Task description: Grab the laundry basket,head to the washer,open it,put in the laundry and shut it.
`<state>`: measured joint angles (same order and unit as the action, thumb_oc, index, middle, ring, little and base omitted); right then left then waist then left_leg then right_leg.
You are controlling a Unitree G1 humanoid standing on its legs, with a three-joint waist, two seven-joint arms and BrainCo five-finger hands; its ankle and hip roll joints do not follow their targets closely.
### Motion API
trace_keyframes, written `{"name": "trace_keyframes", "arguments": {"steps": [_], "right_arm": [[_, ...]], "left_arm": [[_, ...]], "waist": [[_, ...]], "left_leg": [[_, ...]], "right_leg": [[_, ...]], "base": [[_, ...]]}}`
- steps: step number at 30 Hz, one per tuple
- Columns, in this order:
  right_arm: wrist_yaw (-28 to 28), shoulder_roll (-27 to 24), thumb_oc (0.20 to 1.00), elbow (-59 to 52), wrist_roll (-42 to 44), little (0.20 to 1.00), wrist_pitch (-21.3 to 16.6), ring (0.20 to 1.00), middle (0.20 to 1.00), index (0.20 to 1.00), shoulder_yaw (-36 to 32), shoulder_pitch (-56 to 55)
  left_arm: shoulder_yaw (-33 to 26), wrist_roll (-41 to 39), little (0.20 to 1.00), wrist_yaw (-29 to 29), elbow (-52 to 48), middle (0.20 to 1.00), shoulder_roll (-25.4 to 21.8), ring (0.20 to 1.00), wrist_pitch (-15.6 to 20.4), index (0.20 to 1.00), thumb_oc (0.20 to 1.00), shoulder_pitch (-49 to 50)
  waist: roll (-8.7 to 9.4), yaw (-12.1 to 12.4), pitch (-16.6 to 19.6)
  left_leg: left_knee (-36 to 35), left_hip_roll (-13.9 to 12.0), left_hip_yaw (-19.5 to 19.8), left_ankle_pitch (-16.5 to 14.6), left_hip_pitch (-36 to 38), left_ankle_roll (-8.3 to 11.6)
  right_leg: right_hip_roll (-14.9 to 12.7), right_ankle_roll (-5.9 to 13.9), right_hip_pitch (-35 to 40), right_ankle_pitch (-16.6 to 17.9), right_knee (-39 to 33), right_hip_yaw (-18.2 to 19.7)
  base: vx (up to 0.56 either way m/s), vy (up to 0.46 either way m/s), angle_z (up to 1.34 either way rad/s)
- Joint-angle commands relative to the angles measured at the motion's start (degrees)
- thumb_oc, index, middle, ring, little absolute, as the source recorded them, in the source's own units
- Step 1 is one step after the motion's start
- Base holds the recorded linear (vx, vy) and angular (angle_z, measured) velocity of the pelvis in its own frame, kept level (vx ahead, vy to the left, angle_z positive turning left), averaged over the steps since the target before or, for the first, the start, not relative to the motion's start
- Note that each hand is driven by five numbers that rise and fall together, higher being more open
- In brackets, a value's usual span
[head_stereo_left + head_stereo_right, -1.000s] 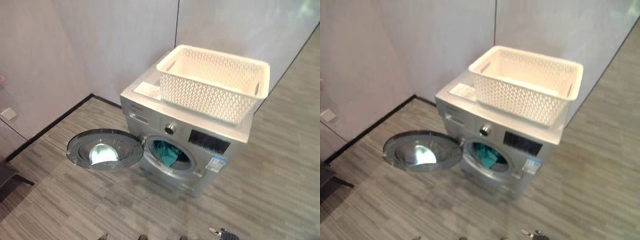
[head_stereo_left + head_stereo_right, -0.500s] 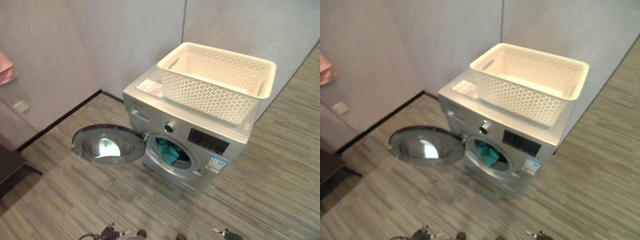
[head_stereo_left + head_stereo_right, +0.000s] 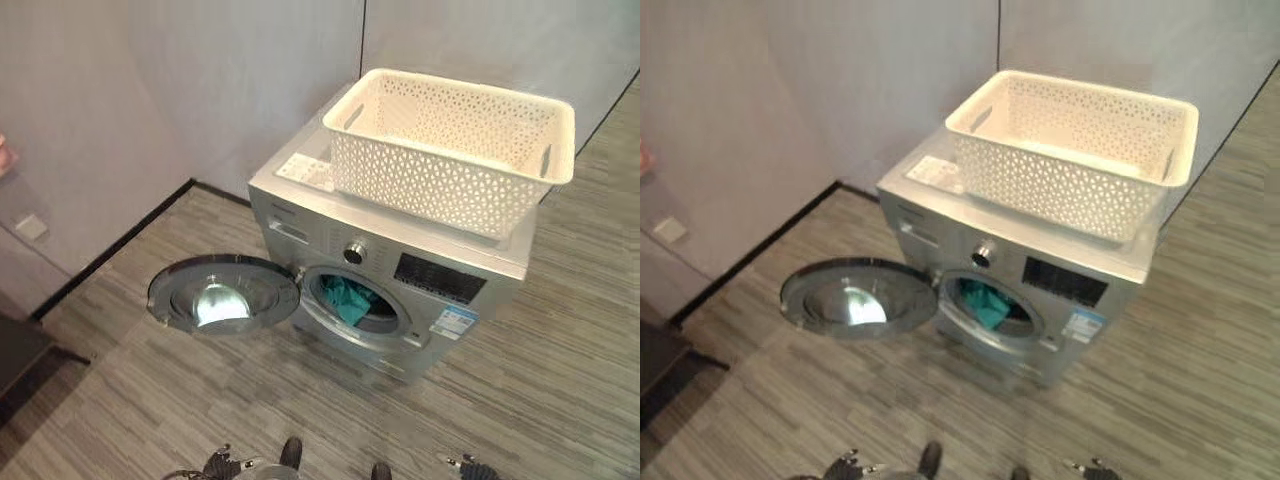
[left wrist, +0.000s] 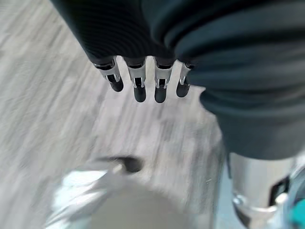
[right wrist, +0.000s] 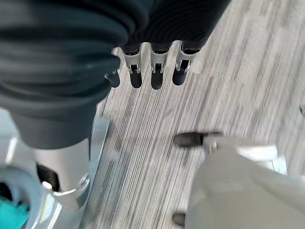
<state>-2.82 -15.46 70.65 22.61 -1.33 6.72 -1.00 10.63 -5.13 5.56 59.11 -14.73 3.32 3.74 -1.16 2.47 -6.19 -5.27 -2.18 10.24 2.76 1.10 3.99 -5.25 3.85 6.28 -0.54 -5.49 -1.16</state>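
Note:
The empty white lattice laundry basket (image 3: 430, 185) stands on top of the silver front-loading washer (image 3: 300, 185). The washer's round door (image 3: 222, 295) is swung wide open to its left, low over the floor. Teal laundry (image 3: 348, 298) lies inside the drum opening. My left hand (image 4: 138, 83) hangs over the wood-grain floor, well short of the washer, open and holding nothing. My right hand (image 5: 155, 71) hangs the same way, fingers relaxed and empty.
Grey walls meet in a corner behind the washer. A dark low piece of furniture (image 3: 20, 350) stands at the left edge, with a wall socket (image 3: 30, 227) above it. Striped grey floor stretches between me and the washer and to its right.
The whole picture has shifted, so the camera moved. The washer, its open door and the basket stand as before.

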Motion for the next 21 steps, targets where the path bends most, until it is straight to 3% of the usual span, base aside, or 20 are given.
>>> {"name": "trace_keyframes", "arguments": {"steps": [1,3,4,5,6,10,11,12,13,17,19,21], "right_arm": [[-0.66,-0.04,1.000,0.41,-1.42,1.000,-0.28,1.000,1.000,1.000,0.38,-0.75],[-1.20,0.77,1.000,-0.39,-2.24,1.000,-0.25,1.000,1.000,1.000,0.65,-1.44],[-1.19,0.83,1.000,-0.39,-2.24,1.000,-0.24,1.000,1.000,1.000,0.71,-1.44],[-1.91,1.28,1.000,-0.97,-3.37,1.000,-0.17,1.000,1.000,1.000,1.94,-1.92],[-1.90,1.35,1.000,-0.97,-3.37,1.000,-0.16,1.000,1.000,1.000,1.99,-1.90],[-3.22,1.32,1.000,-2.99,-4.73,1.000,-0.14,1.000,1.000,1.000,4.52,-1.73],[-3.21,1.40,1.000,-2.98,-4.73,1.000,-0.13,1.000,1.000,1.000,4.54,-1.66],[-3.92,1.21,1.000,-3.86,-4.70,1.000,-0.13,1.000,1.000,1.000,6.28,-1.14],[-3.92,1.30,1.000,-3.86,-4.70,1.000,-0.12,1.000,1.000,1.000,6.22,-1.08],[-4.25,-0.11,1.000,-7.06,-3.75,1.000,-0.14,1.000,1.000,1.000,7.32,-0.43],[-4.64,-1.57,1.000,-9.35,-2.81,1.000,-0.46,1.000,1.000,1.000,8.87,0.87],[-4.62,-2.26,1.000,-9.91,-2.37,1.000,-0.55,1.000,1.000,1.000,9.28,1.60]], "left_arm": [[-3.09,-0.04,1.000,2.67,-6.30,1.000,-4.55,1.000,2.26,1.000,1.000,-0.59],[-8.07,0.66,1.000,6.06,-16.57,1.000,-9.74,1.000,2.99,1.000,1.000,-0.91],[-8.17,0.69,1.000,6.04,-16.74,1.000,-9.80,1.000,2.89,1.000,1.000,-0.79],[-11.89,1.67,1.000,9.70,-19.49,1.000,-14.33,1.000,3.52,1.000,1.000,-3.33],[-11.96,1.69,1.000,9.70,-19.56,1.000,-14.40,1.000,3.47,1.000,1.000,-3.28],[-17.43,2.80,1.000,14.66,-24.21,1.000,-24.33,1.000,3.48,1.000,1.000,-10.70],[-17.46,2.79,1.000,14.64,-24.21,1.000,-24.43,1.000,3.45,1.000,1.000,-10.73],[-19.08,2.70,1.000,17.90,-21.52,1.000,-32.61,1.000,2.90,1.000,1.000,-17.90],[-18.90,2.64,1.000,17.90,-21.31,1.000,-32.75,1.000,2.97,1.000,1.000,-18.17],[-12.58,2.78,1.000,15.90,-15.06,1.000,-41.31,1.000,0.74,1.000,1.000,-30.71],[-2.95,2.64,1.000,12.72,-3.05,1.000,-44.59,1.000,0.30,1.000,1.000,-41.90],[1.31,2.02,1.000,10.79,1.59,1.000,-44.90,1.000,0.39,1.000,1.000,-46.54]], "waist": [[1.85,1.82,2.67],[2.52,1.99,2.91],[2.60,2.01,2.89],[3.02,1.59,3.11],[3.10,1.64,3.07],[4.19,0.75,3.12],[4.27,0.82,3.08],[5.11,-0.05,3.06],[5.21,0.06,3.02],[6.49,-1.57,1.46],[7.84,-3.15,-0.99],[8.57,-3.74,-1.98]], "left_leg": [[3.03,-0.36,2.85,0.97,-5.93,0.28],[2.82,-0.31,1.70,0.23,-5.07,0.03],[2.82,-0.30,1.63,0.21,-5.00,0.02],[2.24,-0.53,0.71,-0.25,-4.49,-0.12],[2.20,-0.53,0.62,-0.26,-4.41,-0.13],[1.12,-1.47,-1.82,-0.88,-4.02,-0.28],[1.14,-1.47,-1.92,-0.91,-4.02,-0.29],[0.77,-2.13,-3.91,-1.32,-4.10,-0.26],[0.78,-2.13,-3.98,-1.34,-4.11,-0.26],[0.97,-2.71,-5.14,-1.19,-5.67,-0.33],[1.93,-3.16,-5.87,-0.88,-8.20,-0.32],[2.81,-3.27,-6.00,-0.78,-9.62,-0.29]], "right_leg": [[2.00,-0.02,1.52,-7.21,4.54,0.37],[1.33,0.61,1.59,-6.79,4.08,1.19],[1.30,0.61,1.64,-6.80,4.07,1.25],[1.10,1.05,1.37,-6.49,3.59,2.14],[1.08,1.05,1.40,-6.49,3.57,2.23],[0.65,1.96,0.05,-5.53,2.76,4.06],[0.64,1.96,0.02,-5.51,2.75,4.16],[0.43,2.67,-1.00,-4.61,1.75,5.33],[0.42,2.67,-1.04,-4.59,1.74,5.40],[0.42,3.39,-3.38,-3.71,1.67,5.99],[0.67,3.83,-6.24,-2.91,2.30,6.36],[0.82,3.95,-7.50,-2.51,2.61,6.43]], "base": [[0.15,0.132,-0.15],[0.11,0.106,-0.06],[0.08,0.091,-0.22],[0.05,0.052,-0.24],[0.06,0.071,-0.20],[0.02,0.052,-0.19],[0.01,0.060,-0.39],[0.01,0.045,-0.43],[0.01,0.060,-0.46],[-0.06,0.033,-0.26],[-0.17,0.026,-0.15],[-0.17,0.002,-0.17]]}}
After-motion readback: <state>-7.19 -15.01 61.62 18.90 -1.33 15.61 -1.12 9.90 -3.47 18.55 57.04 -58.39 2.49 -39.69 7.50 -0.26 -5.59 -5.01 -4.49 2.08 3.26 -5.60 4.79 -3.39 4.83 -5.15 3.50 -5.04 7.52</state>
